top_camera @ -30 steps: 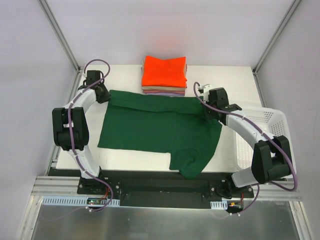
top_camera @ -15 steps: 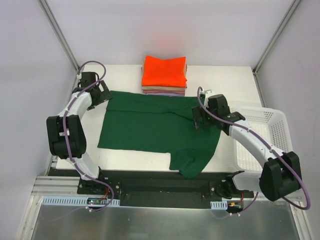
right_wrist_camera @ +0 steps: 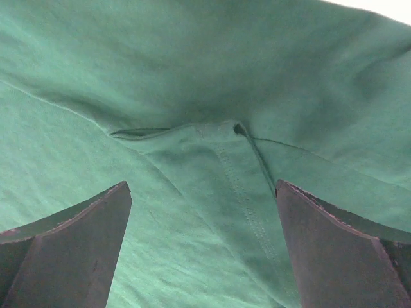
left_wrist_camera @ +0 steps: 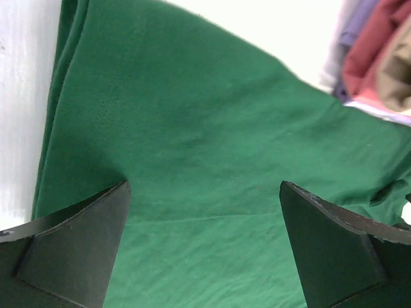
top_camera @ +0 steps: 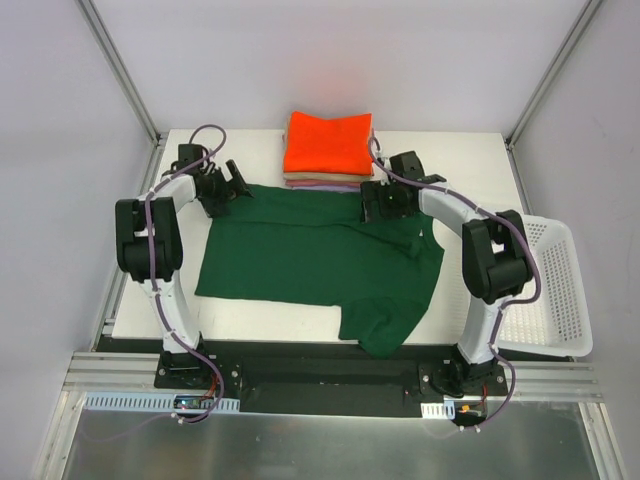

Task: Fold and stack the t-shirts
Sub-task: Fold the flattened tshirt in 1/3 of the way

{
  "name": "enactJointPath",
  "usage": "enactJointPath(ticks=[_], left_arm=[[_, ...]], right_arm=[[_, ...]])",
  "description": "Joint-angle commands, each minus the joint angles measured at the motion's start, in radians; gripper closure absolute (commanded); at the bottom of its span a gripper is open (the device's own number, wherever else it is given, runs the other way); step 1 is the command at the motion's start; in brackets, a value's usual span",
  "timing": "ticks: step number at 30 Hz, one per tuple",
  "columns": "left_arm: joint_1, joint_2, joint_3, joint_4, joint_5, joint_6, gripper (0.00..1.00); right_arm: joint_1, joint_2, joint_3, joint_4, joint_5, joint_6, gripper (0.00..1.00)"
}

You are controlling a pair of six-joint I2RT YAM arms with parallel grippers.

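The left end effector is gaping wide, its two dark fingers standing well apart and gripping nothing. It is hovering over the far left corner of the dark green t-shirt; whether the fingertips are touching the cloth I cannot tell. The right end effector is likewise spreading wide and holding nothing. It is hanging over the same shirt's far right part, where a stitched seam and a small fold are showing between its fingers.

The green shirt is lying spread on the white bench, mostly flat, with one sleeve sticking out at its near right corner. Just beyond the shirt's far edge a pile of folded tees is sitting. The orange t-shirt is lying on top, with the tan t-shirt and the lilac t-shirt peeking out beneath it. To the right of the green shirt, a white mesh basket is resting, apart from the cloth.
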Motion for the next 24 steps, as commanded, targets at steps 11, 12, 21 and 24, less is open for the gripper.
enactJointPath(ticks=[11,12,21,24], left_arm=[[0.008,0.028,-0.066,-0.019,-0.031,0.080,0.01],[0.009,0.024,-0.066,-0.020,-0.028,0.077,0.01],[0.011,0.002,-0.086,-0.020,-0.110,0.084,0.01],[0.011,0.004,-0.086,-0.022,-0.114,0.084,0.01]], right_arm=[[0.004,0.029,-0.055,0.038,-0.166,-0.001,0.04],[0.007,0.013,-0.068,0.050,-0.176,-0.004,0.04],[0.065,-0.088,-0.161,0.119,-0.312,0.009,0.04],[0.116,-0.131,-0.196,0.112,-0.311,0.022,0.04]])
